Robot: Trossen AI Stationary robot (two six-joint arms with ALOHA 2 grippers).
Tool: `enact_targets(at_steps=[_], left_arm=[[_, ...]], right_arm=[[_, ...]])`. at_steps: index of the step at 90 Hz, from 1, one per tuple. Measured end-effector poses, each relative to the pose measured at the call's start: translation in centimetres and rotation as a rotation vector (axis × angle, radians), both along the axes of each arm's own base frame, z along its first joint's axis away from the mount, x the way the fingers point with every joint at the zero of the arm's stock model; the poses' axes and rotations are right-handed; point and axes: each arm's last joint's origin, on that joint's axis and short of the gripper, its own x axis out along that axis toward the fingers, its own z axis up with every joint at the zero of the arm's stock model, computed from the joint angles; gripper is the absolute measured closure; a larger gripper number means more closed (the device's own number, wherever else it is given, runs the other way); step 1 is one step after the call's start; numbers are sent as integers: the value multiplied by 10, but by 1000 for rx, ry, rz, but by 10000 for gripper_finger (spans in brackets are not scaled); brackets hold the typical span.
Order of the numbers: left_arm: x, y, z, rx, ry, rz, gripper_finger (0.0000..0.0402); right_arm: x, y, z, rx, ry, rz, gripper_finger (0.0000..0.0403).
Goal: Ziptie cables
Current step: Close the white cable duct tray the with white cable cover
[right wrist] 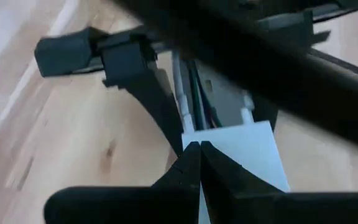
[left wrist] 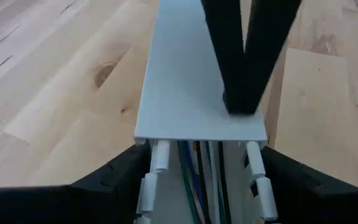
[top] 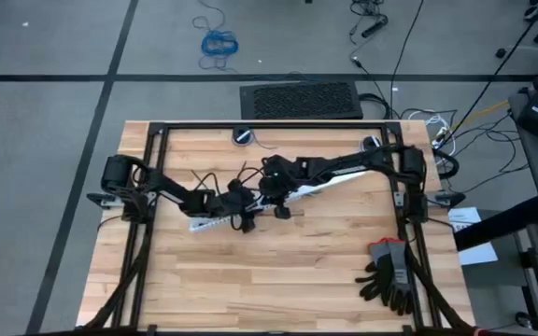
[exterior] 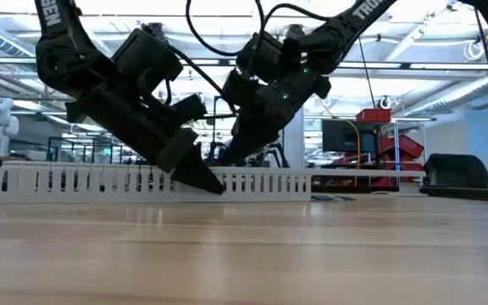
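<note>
Lying mostly hidden inside the white duct (left wrist: 201,112), the cables (left wrist: 191,180) show only at its uncovered end; the left tool (left wrist: 201,180) straddles the duct open, the right tool (right wrist: 199,163) presses closed on its lid.

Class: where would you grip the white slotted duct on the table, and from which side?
Across its two long slotted walls, coming down from above. The duct lies flat, long and narrow, so jaws can sit astride its width. It is probably best gripped where the lid stiffens those walls.
</note>
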Motion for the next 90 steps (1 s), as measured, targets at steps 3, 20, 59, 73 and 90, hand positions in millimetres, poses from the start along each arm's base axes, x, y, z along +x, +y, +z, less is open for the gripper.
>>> enact_targets(at_steps=[3,20,59,73,90], left_arm=[[0,0,0,10,2,-9,166],[1,0,2,61,-6,-53,164],[22,1,23,181,-46,-131,96],[13,1,30,139,76,-105,96],[-7,-1,45,69,160,-38,95]], right_arm=[[1,0,0,1,-1,2,403],[0,1,10,2,-7,10,403],[-38,3,86,-131,-9,-11,403],[-51,2,74,-144,143,52,403],[-39,-1,57,-131,147,1,403]])
